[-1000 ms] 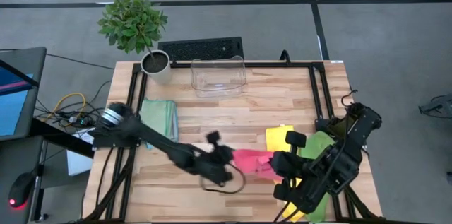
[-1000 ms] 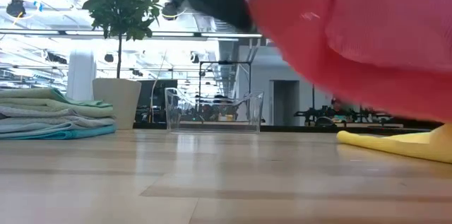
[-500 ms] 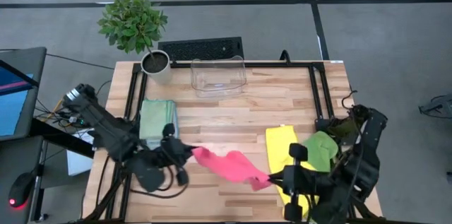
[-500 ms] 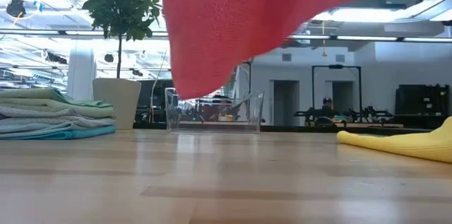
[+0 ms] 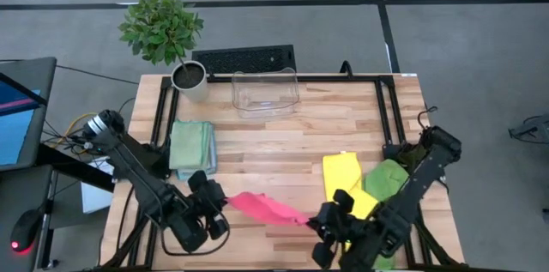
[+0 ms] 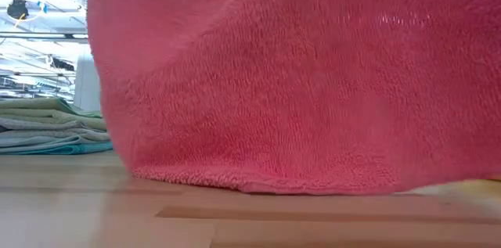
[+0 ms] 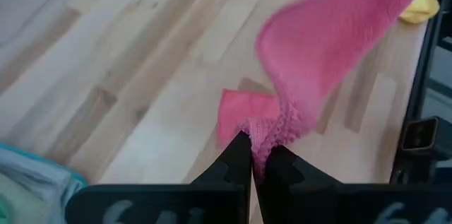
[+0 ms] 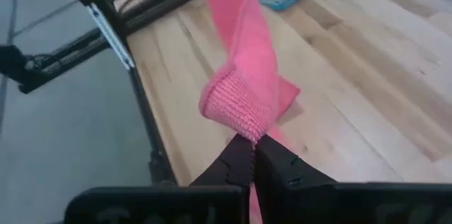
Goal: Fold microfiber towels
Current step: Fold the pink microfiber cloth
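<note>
1. Pink towel (image 5: 262,208): stretched between both grippers near the table's 6 o'clock edge. Half a second ago it sagged higher and further toward 12; now it runs lower and flatter. In the low view it fills nearly the whole picture, its hem (image 6: 258,185) at or just above the wood.

2. Left gripper (image 5: 214,206): at about 7 o'clock, fingers clenched on one corner of the pink towel; the left wrist view shows the bunched cloth pinched between the tips (image 7: 253,155).

3. Right gripper (image 5: 324,220): at about 5 o'clock, fingers pinched on the opposite corner, seen in the right wrist view (image 8: 252,155). It has come in toward the centre since a half-second ago.

4. Meaning: the spread towel is probably being lowered to lie flat, ready for a first fold.

5. Stack of folded towels (image 5: 192,145): at 9 o'clock, unchanged, beside the plant pot (image 5: 190,79).

6. Yellow towel (image 5: 341,173) and green towel (image 5: 388,178): at 4 o'clock, unfolded, awaiting their turn.

7. Clear bin (image 5: 265,92): at 12 o'clock.
</note>
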